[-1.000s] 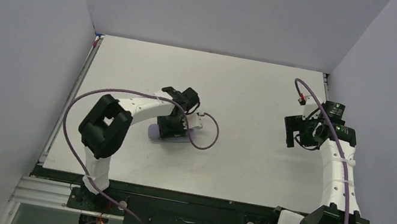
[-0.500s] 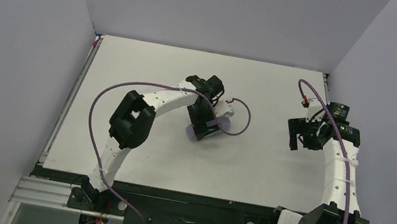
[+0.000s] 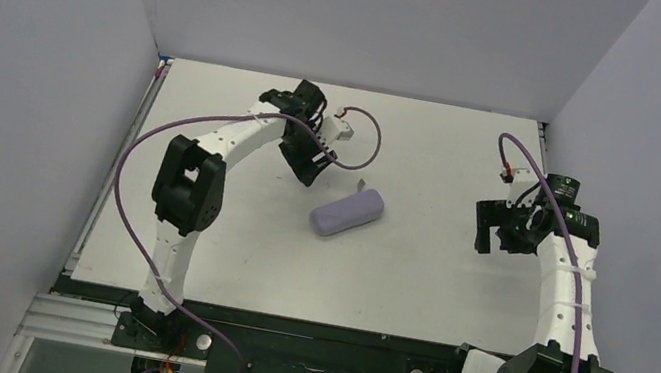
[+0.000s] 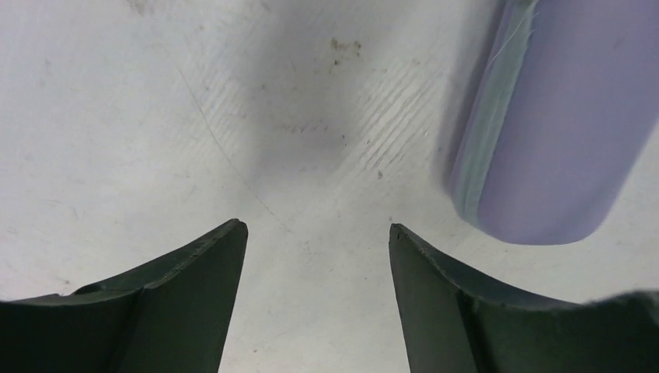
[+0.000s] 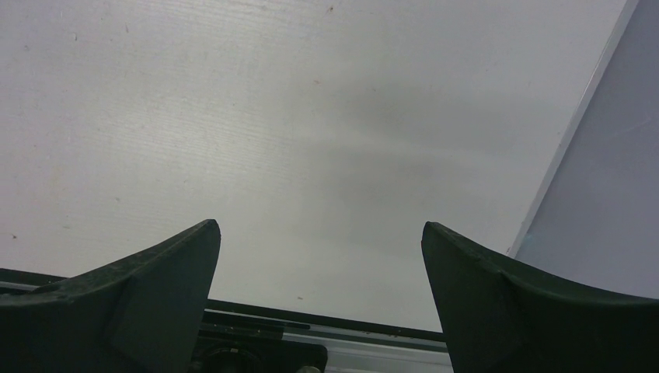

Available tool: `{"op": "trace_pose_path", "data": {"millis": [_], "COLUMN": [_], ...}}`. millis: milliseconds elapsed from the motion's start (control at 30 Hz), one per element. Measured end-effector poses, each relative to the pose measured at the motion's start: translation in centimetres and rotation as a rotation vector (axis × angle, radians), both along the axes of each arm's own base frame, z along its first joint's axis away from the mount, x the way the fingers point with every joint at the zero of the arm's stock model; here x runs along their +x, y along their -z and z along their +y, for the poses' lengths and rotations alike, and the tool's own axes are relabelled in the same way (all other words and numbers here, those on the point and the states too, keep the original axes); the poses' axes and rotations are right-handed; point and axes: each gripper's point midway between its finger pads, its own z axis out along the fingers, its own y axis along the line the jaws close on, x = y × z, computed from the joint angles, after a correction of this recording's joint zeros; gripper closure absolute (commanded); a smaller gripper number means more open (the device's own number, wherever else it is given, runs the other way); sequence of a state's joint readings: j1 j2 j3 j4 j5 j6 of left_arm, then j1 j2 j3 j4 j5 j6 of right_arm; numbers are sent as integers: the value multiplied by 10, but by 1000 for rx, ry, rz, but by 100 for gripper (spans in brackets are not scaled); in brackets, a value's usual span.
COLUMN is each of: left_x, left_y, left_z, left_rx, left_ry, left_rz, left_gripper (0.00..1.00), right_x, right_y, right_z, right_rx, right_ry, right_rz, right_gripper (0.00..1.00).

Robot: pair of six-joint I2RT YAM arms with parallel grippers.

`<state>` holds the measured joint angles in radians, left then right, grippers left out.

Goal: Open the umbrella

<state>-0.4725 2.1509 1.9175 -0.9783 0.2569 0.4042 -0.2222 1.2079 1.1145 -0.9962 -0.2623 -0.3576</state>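
A pale lavender oblong object (image 3: 347, 214) is seen lying on its side on the white table (image 3: 412, 281), angled, near the middle. It is placed just beside the left gripper (image 3: 310, 171), on that gripper's near-right side and apart from it. In the left wrist view its rounded end (image 4: 556, 116) is shown beyond the right-hand finger, outside the gap. The left gripper's fingers are held apart over bare table, with nothing between them. The left arm is stretched from its base to the far middle of the table, elbow raised, wrist tipped downward. The right gripper (image 3: 490, 240) is held wide apart above the table's right side. Where the umbrella lies cannot be told from these views.
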Motion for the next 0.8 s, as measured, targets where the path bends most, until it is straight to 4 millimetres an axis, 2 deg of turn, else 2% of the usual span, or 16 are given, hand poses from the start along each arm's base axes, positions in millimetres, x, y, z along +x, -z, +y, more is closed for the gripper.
{"op": "trace_pose_path", "data": {"millis": [133,233,367,567,800], "left_x": [-15,-32,-62,-103,-119], "left_y": [33,52,65,61,49], "left_z": [19,13,-6,-48,-93], "left_rx": [93,128,149,100,-53], "left_ry": [32,88,177,288,306], "left_rz": [11,25,21,0,3], "left_gripper": [45,47,49,50,47], "right_x": [-9,-16,-23,-28,-26], "right_y": [2,4,5,6,10], "right_z": [4,6,10,18,26], "right_rx": [22,40,66,130,183], "right_ry": [17,34,57,88,87], "right_rz": [35,65,95,115,138], "right_gripper": [3,3,3,3,4]}}
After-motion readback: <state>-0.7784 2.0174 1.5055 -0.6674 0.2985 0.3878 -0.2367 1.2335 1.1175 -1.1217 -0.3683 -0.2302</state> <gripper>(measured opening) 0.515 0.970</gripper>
